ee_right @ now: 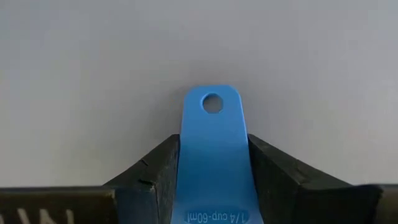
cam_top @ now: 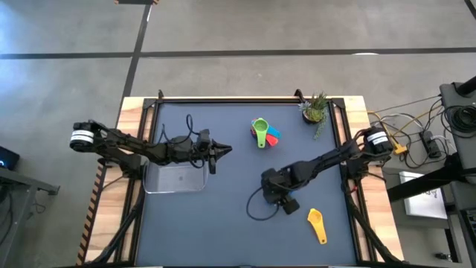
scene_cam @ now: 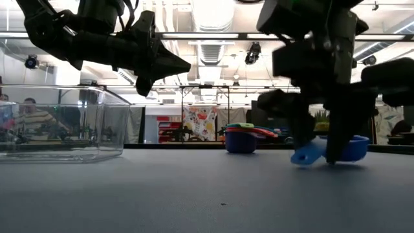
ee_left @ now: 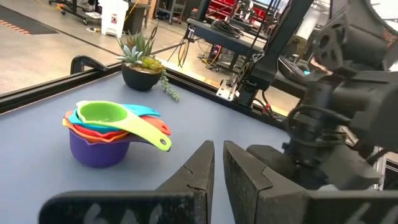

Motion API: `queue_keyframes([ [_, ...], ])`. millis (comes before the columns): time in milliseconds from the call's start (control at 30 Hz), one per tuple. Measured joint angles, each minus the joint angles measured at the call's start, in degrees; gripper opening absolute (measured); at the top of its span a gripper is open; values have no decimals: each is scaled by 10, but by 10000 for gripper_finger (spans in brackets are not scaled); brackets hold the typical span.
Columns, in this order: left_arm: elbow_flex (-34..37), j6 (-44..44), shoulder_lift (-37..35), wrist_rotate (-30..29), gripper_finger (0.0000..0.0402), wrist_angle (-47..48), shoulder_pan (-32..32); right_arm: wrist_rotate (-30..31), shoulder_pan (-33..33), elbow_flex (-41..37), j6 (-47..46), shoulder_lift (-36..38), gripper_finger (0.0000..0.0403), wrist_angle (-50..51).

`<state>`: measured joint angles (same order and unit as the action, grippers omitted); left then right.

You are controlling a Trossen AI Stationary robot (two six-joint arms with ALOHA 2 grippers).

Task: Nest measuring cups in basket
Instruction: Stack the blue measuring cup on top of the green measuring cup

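My right gripper (cam_top: 281,195) is at the table's middle right, shut on a blue measuring cup (scene_cam: 352,149); from above the gripper hides this cup. A stack of measuring cups (cam_top: 264,134), purple at the bottom and lime green on top (ee_left: 106,134), stands on its base farther back. A yellow cup (cam_top: 317,223) lies near the front right. The clear basket (cam_top: 176,179) rests flat at the left. My left gripper (cam_top: 219,151) hangs shut above the basket's right edge, holding nothing. My right gripper pinches the blue cup's flat handle (ee_right: 211,143) by its two long edges between the two fingers (ee_right: 277,168). The handle's holed free end (ee_right: 212,102) sticks out past the fingertips. The fingers slant down from above. Whether the cup touches the table cannot be told.
A small potted plant (cam_top: 316,110) stands at the far right corner. Black rails (cam_top: 245,99) frame the table. Bare blue mat lies between the basket and my right gripper and across the front.
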<state>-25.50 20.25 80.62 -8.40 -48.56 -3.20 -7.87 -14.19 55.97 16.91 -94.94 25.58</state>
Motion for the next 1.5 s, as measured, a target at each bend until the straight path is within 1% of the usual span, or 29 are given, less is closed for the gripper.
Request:
queue_keyframes([
  [133,0,0,0,0,17,0,0,4,-3,25,0,0,187,15],
  [333,0,0,0,0,17,1,0,5,-2,64,-16,0,244,76],
  [400,0,0,0,0,17,2,1,5,-2,79,-52,0,260,99],
  [500,0,0,0,0,17,2,3,21,-2,97,-143,0,273,139],
  [567,0,0,0,0,17,2,4,40,-5,101,-207,4,274,164],
  [667,0,0,0,0,17,3,5,104,-17,89,-282,21,268,178],
  [833,0,2,0,1,17,5,9,200,-41,34,-380,86,248,182],
  [933,0,2,0,0,17,6,9,228,-53,-4,-463,134,237,180],
  [1133,0,2,0,0,17,6,9,232,-62,-90,-603,205,224,143],
  [1300,0,2,0,0,17,6,9,211,-62,-158,-681,226,224,89],
  [1367,0,2,0,0,17,6,9,209,-63,-175,-696,228,223,63],
  [1500,0,2,0,0,17,6,9,197,-63,-192,-696,228,221,11],
])
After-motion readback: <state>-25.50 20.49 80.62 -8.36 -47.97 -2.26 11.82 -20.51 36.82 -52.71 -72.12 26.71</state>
